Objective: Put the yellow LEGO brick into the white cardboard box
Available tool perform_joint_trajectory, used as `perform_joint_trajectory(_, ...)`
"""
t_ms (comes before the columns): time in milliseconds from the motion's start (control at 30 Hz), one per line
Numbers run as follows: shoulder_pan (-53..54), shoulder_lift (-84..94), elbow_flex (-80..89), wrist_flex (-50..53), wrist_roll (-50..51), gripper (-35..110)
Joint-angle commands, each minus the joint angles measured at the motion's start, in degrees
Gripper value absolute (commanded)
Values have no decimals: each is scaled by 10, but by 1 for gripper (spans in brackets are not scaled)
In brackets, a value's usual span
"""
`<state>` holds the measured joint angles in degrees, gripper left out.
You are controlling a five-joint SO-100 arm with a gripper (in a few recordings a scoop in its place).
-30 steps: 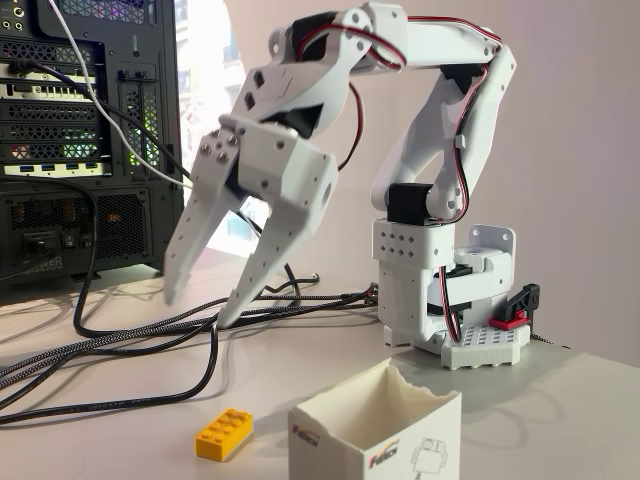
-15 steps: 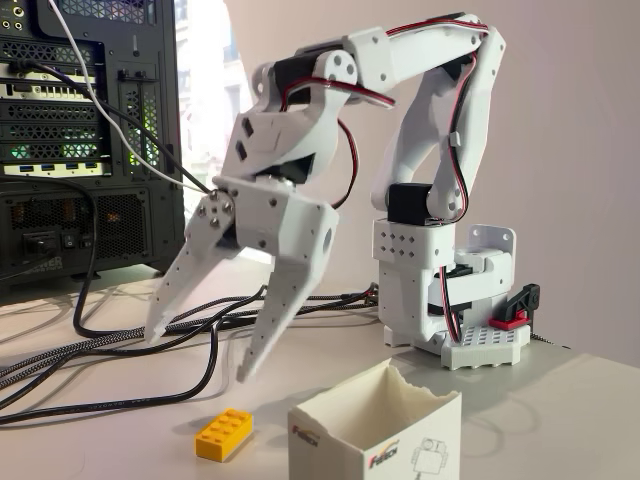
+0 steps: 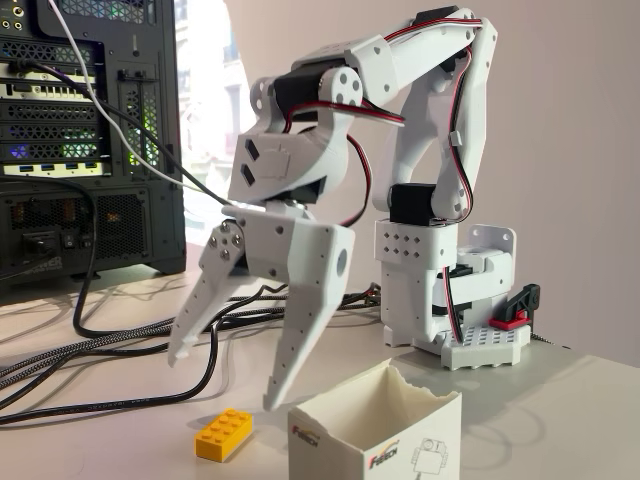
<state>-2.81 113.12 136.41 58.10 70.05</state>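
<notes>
At the tabletop's near edge the yellow LEGO brick (image 3: 224,434) lies just left of the white cardboard box (image 3: 378,432). The gripper (image 3: 227,380), jaws spread and empty, has sunk lower and nearer, above the brick. Behind it, black cables (image 3: 110,345) trail toward the computer tower (image 3: 85,140).

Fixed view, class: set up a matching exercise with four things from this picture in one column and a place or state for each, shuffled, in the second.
1. yellow LEGO brick
2. white cardboard box
3. gripper
4. computer case

A. open, above the table
B. at the picture's left edge, cables plugged in
C. flat on the table, left of the box
D. open top, logo on front

Pairs: 1-C, 2-D, 3-A, 4-B
</notes>
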Motion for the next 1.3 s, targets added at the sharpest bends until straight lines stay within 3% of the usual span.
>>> perform_joint_trajectory(0,-23,-12,-14,-13,37,34)
perform_joint_trajectory(767,1,-100,-89,-10,22,24)
perform_joint_trajectory(967,22,-107,-107,-10,1,4)
perform_joint_trajectory(1200,28,-124,-130,-4,-7,0)
perform_joint_trajectory(1267,29,-124,-133,-4,-9,-7)
